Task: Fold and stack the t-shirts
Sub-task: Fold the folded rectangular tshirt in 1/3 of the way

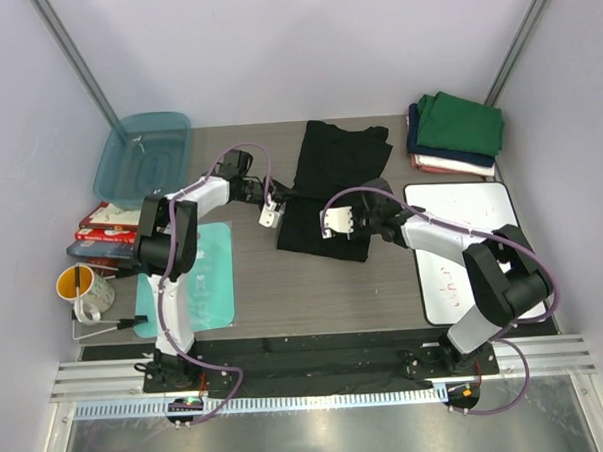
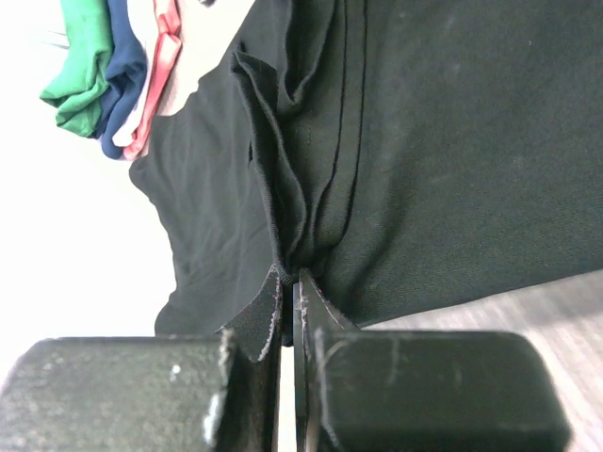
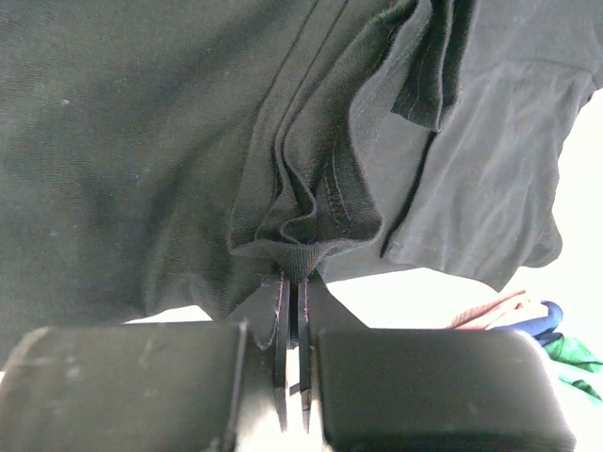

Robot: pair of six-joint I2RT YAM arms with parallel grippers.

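Note:
A black t-shirt (image 1: 330,180) lies half folded mid-table, its print hidden. My left gripper (image 1: 284,205) is shut on its left edge; the left wrist view shows bunched cloth (image 2: 433,141) pinched between the tips of that gripper (image 2: 290,275). At the shirt's right edge my right gripper (image 1: 359,223) is also shut, and the right wrist view has a ribbed fold of the shirt (image 3: 141,141) clamped in it (image 3: 300,275). Folded t-shirts (image 1: 460,124) are stacked at the back right, green over navy over pinkish-white, also visible as a stack (image 2: 104,85) in the left wrist view.
A teal tub (image 1: 143,153) stands at the back left. A teal mat (image 1: 209,280) lies by the left arm's base. A whiteboard (image 1: 463,249) covers the right side. A yellow mug (image 1: 82,288) and red packets (image 1: 106,222) sit along the table's left edge.

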